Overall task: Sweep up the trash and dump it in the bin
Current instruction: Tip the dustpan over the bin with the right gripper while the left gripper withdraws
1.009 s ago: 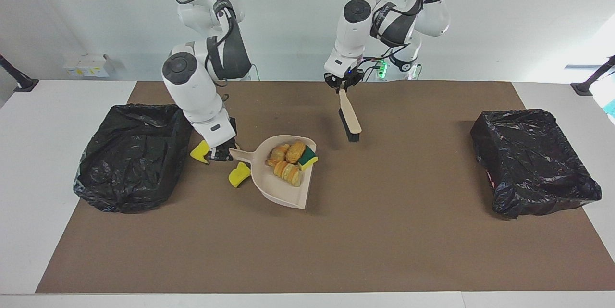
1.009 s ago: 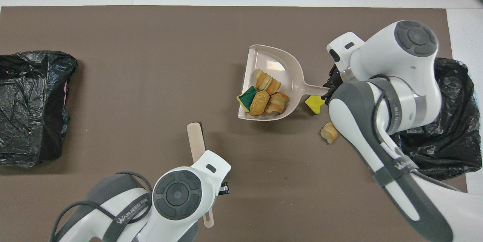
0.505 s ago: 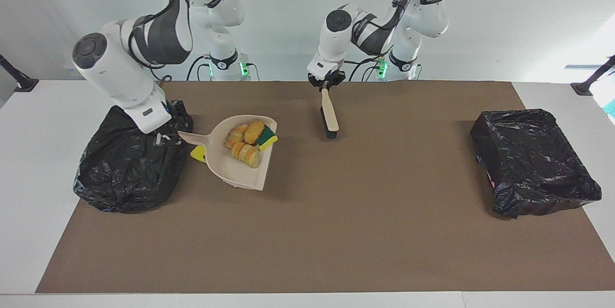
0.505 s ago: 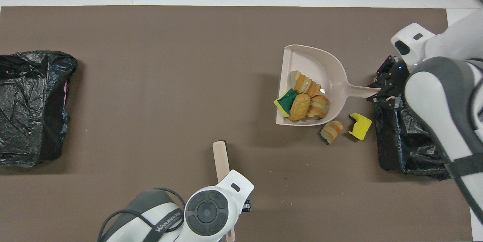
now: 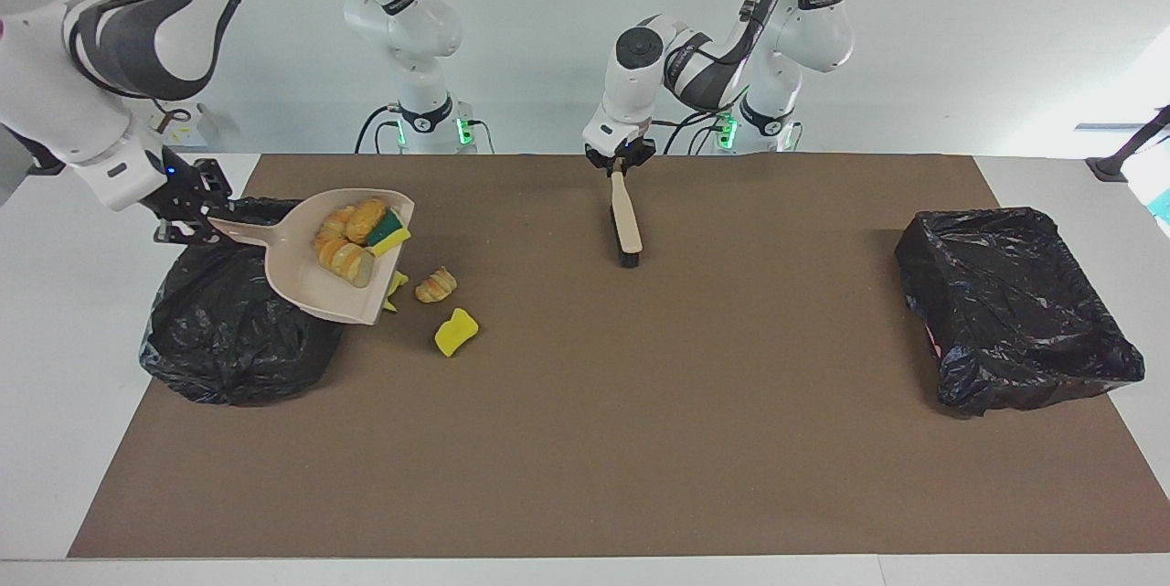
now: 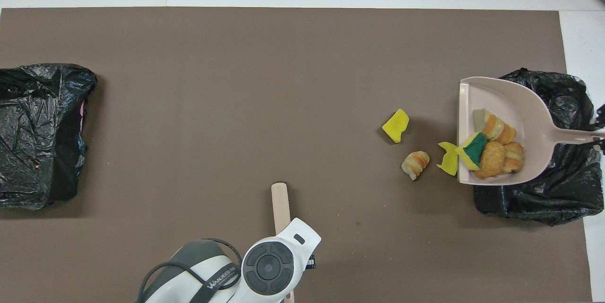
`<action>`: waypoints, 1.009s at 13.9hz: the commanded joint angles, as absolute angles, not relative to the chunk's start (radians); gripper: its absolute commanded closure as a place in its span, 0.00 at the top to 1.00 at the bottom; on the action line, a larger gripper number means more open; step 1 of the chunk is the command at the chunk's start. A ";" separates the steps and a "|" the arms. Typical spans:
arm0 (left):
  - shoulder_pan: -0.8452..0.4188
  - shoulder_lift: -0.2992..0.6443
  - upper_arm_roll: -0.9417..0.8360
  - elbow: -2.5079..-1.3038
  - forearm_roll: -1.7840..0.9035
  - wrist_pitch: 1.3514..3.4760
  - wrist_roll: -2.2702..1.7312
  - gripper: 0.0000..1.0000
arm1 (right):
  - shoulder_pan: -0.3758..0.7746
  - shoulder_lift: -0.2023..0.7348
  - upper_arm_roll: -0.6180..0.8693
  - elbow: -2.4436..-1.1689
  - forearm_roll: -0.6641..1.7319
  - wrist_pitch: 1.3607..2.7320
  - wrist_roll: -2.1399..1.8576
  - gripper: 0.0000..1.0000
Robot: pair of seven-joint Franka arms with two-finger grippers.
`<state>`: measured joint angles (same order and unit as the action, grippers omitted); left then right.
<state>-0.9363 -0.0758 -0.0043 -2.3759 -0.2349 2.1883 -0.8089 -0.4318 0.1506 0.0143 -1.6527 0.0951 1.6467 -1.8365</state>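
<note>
The dustpan is held up in the air over the black bin at the right arm's end of the bench, its open lip jutting out past the bin's rim over the brown mat. In the pan lie several golden-brown bread pieces and a green-and-yellow sponge, all crowded to the side of the pan nearer the robots. The right hand is pinching the end of the dustpan's handle; in the overhead view only its tip shows at the picture's edge. A second black bin sits at the left arm's end of the bench; what lies inside either bin cannot be made out.

Three bits of trash are on the mat beside the first bin. A yellow sponge chunk lies farthest from the robots of the three. A striped bread piece lies nearer to the robots than that chunk. A thin yellow sponge scrap is partly hidden under the pan's lip.

The left hand is pressed around the handle of the brush near the bench's robot-side edge. The brush is held roughly level, with its dark bristles at the mat; whether they touch it cannot be told. From overhead the arm covers most of the brush.
</note>
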 commanded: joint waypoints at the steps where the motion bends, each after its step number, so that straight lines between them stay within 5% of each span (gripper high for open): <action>1: -0.930 -0.081 0.012 -2.390 -0.245 2.197 -0.772 1.00 | -0.514 0.133 0.026 -1.646 0.034 1.643 -1.882 0.00; 7: -0.735 -0.098 0.015 -2.284 -0.224 2.169 -0.769 1.00 | -0.558 0.137 0.028 -1.637 -0.288 1.761 -1.875 0.00; 14: -0.433 -0.124 0.018 -2.140 -0.166 1.953 -0.482 1.00 | -0.480 0.123 0.040 -1.643 -0.514 1.761 -1.604 0.00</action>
<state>-0.4962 -0.1192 0.0289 -2.1499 -0.1767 2.0069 -0.5764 -0.5123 0.1457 0.0341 -1.6377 -0.4601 1.7707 -1.6930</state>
